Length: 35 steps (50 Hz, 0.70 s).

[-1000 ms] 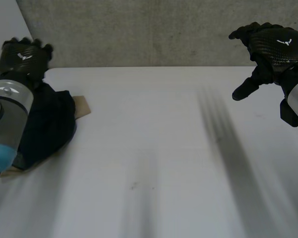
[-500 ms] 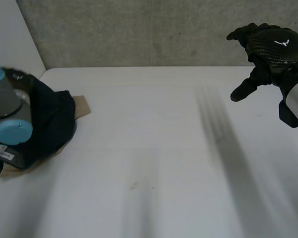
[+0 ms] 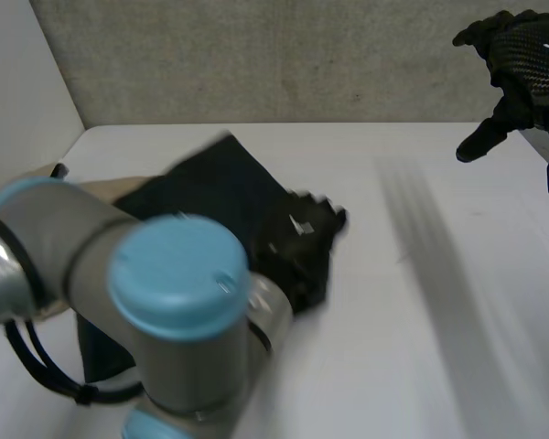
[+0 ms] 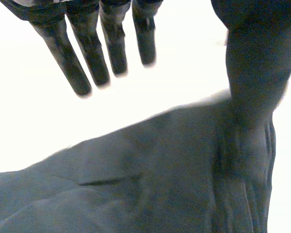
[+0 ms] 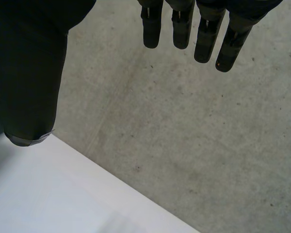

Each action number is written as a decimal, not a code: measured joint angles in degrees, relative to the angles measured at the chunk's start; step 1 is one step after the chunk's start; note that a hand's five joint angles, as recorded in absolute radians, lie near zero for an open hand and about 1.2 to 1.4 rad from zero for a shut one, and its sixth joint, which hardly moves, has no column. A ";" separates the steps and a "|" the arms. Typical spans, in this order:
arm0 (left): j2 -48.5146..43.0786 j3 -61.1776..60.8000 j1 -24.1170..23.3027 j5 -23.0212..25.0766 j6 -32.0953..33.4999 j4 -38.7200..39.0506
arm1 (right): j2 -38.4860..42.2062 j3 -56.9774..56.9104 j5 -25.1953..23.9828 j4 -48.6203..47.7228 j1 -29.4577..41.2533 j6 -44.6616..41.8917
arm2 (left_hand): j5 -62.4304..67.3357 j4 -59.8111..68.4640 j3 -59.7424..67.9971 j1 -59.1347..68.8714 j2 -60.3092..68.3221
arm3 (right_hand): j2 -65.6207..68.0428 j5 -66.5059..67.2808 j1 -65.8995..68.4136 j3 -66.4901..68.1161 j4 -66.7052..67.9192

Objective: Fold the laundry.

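Moved: dark garment (image 3: pixel 221 183) dragged from worktop's (image 3: pixel 421 366) left edge toward its middle.
Garment: navy, rumpled, perhaps a shirt.
Left robot hand (image 3: pixel 302 240): fingers straight, thumb on the garment.
Right robot hand (image 3: pixel 520 62): raised, fingers straight.

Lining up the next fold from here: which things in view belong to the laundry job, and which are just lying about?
Job:
- dark navy crumpled cloth
- black left robot hand, fingers straight, on the cloth
- black right robot hand, open, raised away from the cloth

Lying about:
- flat tan cardboard-like sheet beside the cloth's edge
- white table, just the work surface
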 measured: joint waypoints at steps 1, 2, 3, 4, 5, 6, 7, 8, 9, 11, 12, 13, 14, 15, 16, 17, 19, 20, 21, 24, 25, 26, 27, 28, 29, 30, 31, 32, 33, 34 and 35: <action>-0.60 0.06 -0.95 0.58 -0.41 -0.83 | 0.10 0.02 0.00 0.05 -0.09 -0.01 | -10.05 -10.82 -10.64 -10.02 -10.21 | 0.00 0.00 0.00 0.00 0.00; -0.95 0.50 -1.40 1.03 -0.72 -1.76 | 0.60 0.05 -0.02 0.27 -0.20 -0.10 | -14.73 -15.85 -15.81 -13.34 -14.56 | 0.00 0.00 0.00 0.00 0.00; -0.96 0.83 -1.23 1.09 -0.80 -2.14 | 0.80 0.07 -0.02 0.36 -0.18 -0.15 | -16.10 -17.23 -17.21 -13.61 -15.95 | 0.00 0.00 0.00 0.00 0.00; -0.87 1.25 -0.82 1.07 -0.84 -2.52 | 0.92 0.08 -0.03 0.41 -0.17 -0.18 | -16.33 -17.58 -17.60 -13.61 -16.30 | 0.00 0.00 0.00 0.00 0.00; -0.43 2.07 0.87 0.85 -0.77 -3.21 | 1.54 0.09 -0.05 0.76 -0.07 -0.40 | -16.34 -17.67 -17.63 -13.61 -16.35 | 0.00 0.00 0.00 0.00 0.00; -0.08 2.43 2.01 0.67 -0.71 -3.51 | 1.82 0.10 -0.06 0.96 -0.02 -0.50 | -16.34 -17.67 -17.63 -13.61 -16.35 | 0.00 0.00 0.00 0.00 0.00; 0.29 2.72 3.14 0.56 -0.65 -3.80 | 2.12 0.10 -0.08 1.22 0.04 -0.62 | -16.34 -17.67 -17.64 -13.61 -16.35 | 0.00 0.00 0.00 0.00 0.00; 0.72 2.97 4.36 0.40 -0.59 -4.08 | 2.29 0.10 -0.09 1.38 0.08 -0.69 | -16.33 -17.67 -17.63 -13.61 -16.35 | 0.00 0.00 0.00 0.00 0.00; 1.73 3.36 6.99 0.12 -0.50 -4.60 | 2.88 0.12 -0.13 1.96 0.19 -0.91 | -16.34 -17.67 -17.64 -13.61 -16.35 | 0.00 0.00 0.00 0.00 0.00; 3.35 3.66 10.78 -0.17 -0.42 -5.33 | 3.04 0.13 -0.13 2.13 0.22 -0.97 | -16.34 -17.67 -17.63 -13.61 -16.35 | 0.00 0.00 0.00 0.00 0.00; 4.31 3.64 12.85 -0.24 -0.39 -5.70 | 4.06 0.20 -0.17 3.32 0.38 -1.42 | -16.34 -17.67 -17.63 -13.61 -16.35 | 0.00 0.00 0.00 0.00 0.00; 4.76 3.53 13.77 -0.28 -0.38 -5.87 | 4.35 0.24 -0.18 3.66 0.43 -1.55 | -16.34 -17.67 -17.64 -13.61 -16.35 | 0.00 0.00 0.00 0.00 0.00; 4.76 3.53 13.77 -0.28 -0.38 -5.87 | 4.35 0.24 -0.18 3.66 0.43 -1.55 | -16.34 -17.67 -17.64 -13.61 -16.35 | 0.00 0.00 0.00 0.00 0.00; 6.44 2.80 16.97 -0.31 -0.27 -6.24 | 5.42 0.46 -0.19 4.84 0.81 -2.08 | -16.34 -17.67 -17.63 -13.61 -16.35 | 0.00 0.00 0.00 0.00 0.00; 6.98 2.45 17.94 -0.28 -0.23 -6.31 | 5.80 0.56 -0.23 5.26 1.08 -2.27 | -16.34 -17.67 -17.63 -13.61 -16.35 | 0.00 0.00 0.00 0.00 0.00; 7.60 1.92 19.07 -0.21 -0.18 -6.37 | 6.17 0.65 -0.23 5.62 1.42 -2.44 | -16.34 -17.67 -17.63 -13.61 -16.35 | 0.00 0.00 0.00 0.00 0.00; 8.97 0.43 21.65 0.15 -0.07 -6.39 | 7.67 1.07 -0.37 6.81 3.11 -2.95 | -16.34 -17.67 -17.64 -13.61 -16.35 | 0.00 0.00 0.00 0.00 0.00; 9.27 0.07 22.21 0.26 -0.04 -6.37 | 7.98 1.15 -0.38 7.03 3.53 -3.05 | -16.34 -17.67 -17.63 -13.61 -16.35 | 0.00 0.00 0.00 0.00 0.00; 10.11 -1.09 23.94 0.64 0.03 -6.34 | 8.79 1.35 -0.46 7.57 4.64 -3.29 | -16.34 -17.67 -17.64 -13.61 -16.35 | 0.00 0.00 0.00 0.00 0.00; 10.90 -2.84 26.82 2.12 0.08 -6.22 | 10.95 2.15 -0.49 8.29 7.79 -3.66 | -16.34 -17.67 -17.63 -13.61 -16.35 | 0.00 0.00 -0.01 -0.11 0.00; 11.09 -3.69 28.42 3.31 0.09 -6.16 | 12.26 2.72 -0.40 8.38 9.56 -3.75 | -16.34 -17.67 -17.63 -13.61 -16.35 | 0.00 0.00 -0.01 -0.16 0.00; 11.15 -4.03 29.14 3.81 0.10 -6.11 | 12.92 2.99 -0.40 8.30 10.49 -3.77 | -16.34 -17.67 -17.63 -13.61 -16.35 | 0.00 0.00 -0.01 -0.16 0.00; 11.20 -4.90 31.07 5.28 0.10 -6.02 | 14.26 3.57 -0.31 8.17 12.29 -3.76 | -16.34 -17.67 -17.63 -13.61 -16.35 | 0.00 0.00 -0.01 -0.16 0.00; 11.18 -5.38 32.15 6.16 0.10 -5.97 | 15.49 4.12 -0.24 7.84 13.70 -3.72 | -16.34 -17.67 -17.63 -13.61 -16.35 | 0.00 0.00 -0.01 -0.16 0.00; 11.16 -5.66 32.81 6.65 0.10 -5.92 | 16.12 4.39 -0.21 7.61 14.40 -3.70 | -16.34 -17.67 -17.63 -13.61 -16.35 | 0.00 0.00 -0.01 -0.17 0.00; 11.06 -6.58 34.87 8.31 0.08 -5.77 | 17.97 5.15 -0.11 6.61 16.26 -3.61 | -16.34 -17.67 -17.63 -13.61 -16.35 | 0.00 0.00 -0.01 -0.17 0.00; 11.06 -6.58 34.87 8.31 0.08 -5.77 | 17.97 5.15 -0.11 6.61 16.26 -3.61 | -16.34 -17.67 -17.63 -13.61 -16.35 | 0.00 0.00 -0.01 -0.17 0.00; 10.89 -7.46 36.83 9.83 0.06 -5.58 | 20.45 6.20 -0.01 4.80 18.40 -3.46 | -16.34 -17.67 -17.63 -13.61 -16.35 | 0.00 0.00 -0.01 -0.17 0.00; 10.82 -7.79 37.50 10.32 0.05 -5.50 | 21.18 6.47 0.02 4.13 18.97 -3.42 | -16.34 -17.67 -17.63 -13.61 -16.35 | 0.00 0.00 -0.01 -0.17 0.00; 10.75 -8.08 38.11 10.76 0.04 -5.41 | 21.80 6.71 0.03 3.51 19.43 -3.40 | -16.34 -17.67 -17.63 -13.61 -16.35 | 0.00 0.00 -0.01 -0.17 0.00; 10.69 -8.38 38.70 11.16 0.03 -5.27 | 22.97 7.18 0.06 2.22 20.27 -3.37 | -16.34 -17.67 -17.63 -13.61 -16.35 | 0.00 0.00 -0.01 -0.17 0.00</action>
